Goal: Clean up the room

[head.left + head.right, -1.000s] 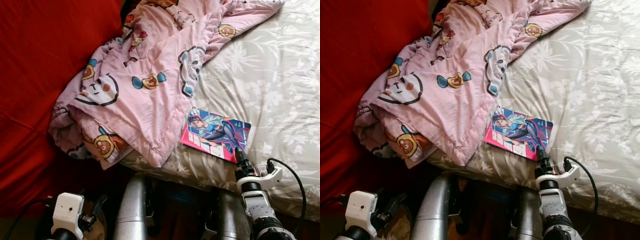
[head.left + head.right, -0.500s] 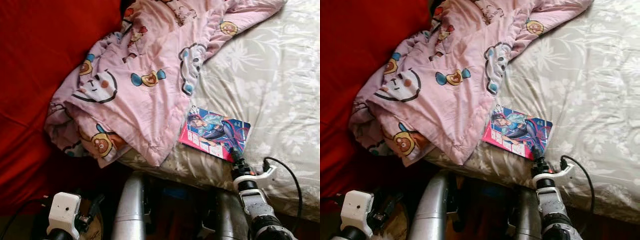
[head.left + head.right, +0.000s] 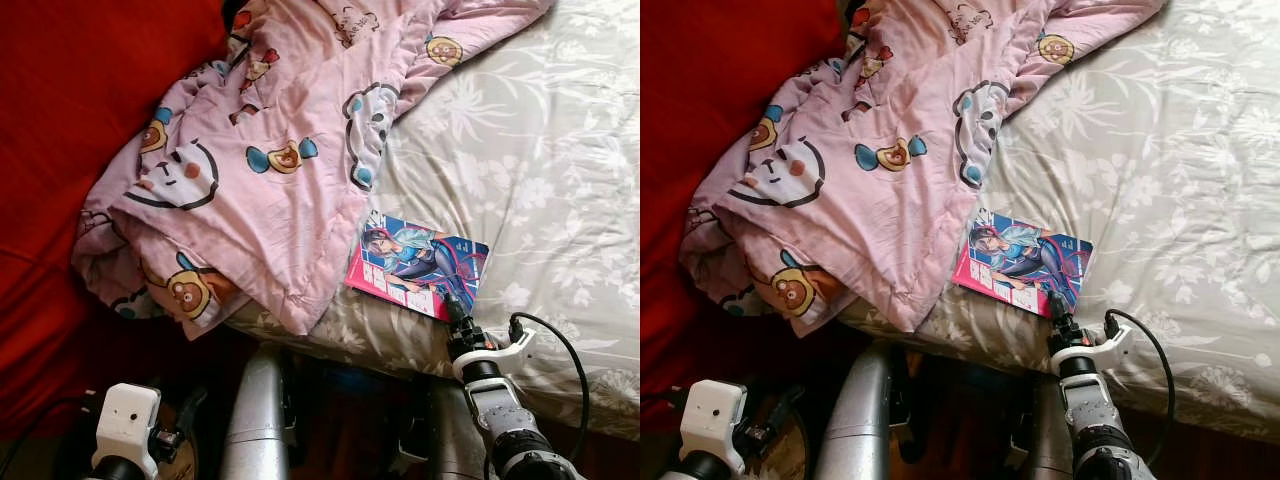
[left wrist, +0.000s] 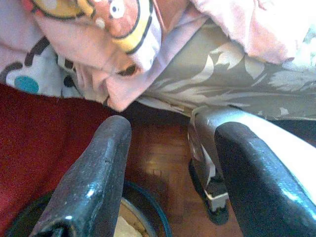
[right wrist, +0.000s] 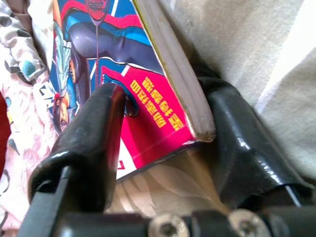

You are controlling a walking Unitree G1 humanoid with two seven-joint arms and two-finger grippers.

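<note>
- Comic book (image 3: 416, 266) lies on the floral bedsheet (image 3: 540, 150), just beside the pink quilt (image 3: 260, 170).
- Right gripper (image 5: 163, 133) straddles its near corner, fingers apart, not yet clamped.
- Advise deeper insertion before closing; the corner may slip.
- Left gripper (image 4: 168, 163) idle, spread.

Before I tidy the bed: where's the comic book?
Near the bed's front edge, the comic book lies beside the pink blanket, its corner between the right gripper's fingers.

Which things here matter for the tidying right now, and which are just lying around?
In play:
- comic book, on the floral bedspread
- right gripper, jaws straddling the book's near corner

Just lying about:
- pink cartoon blanket
- red cover
- left gripper, low beside the bed
</note>
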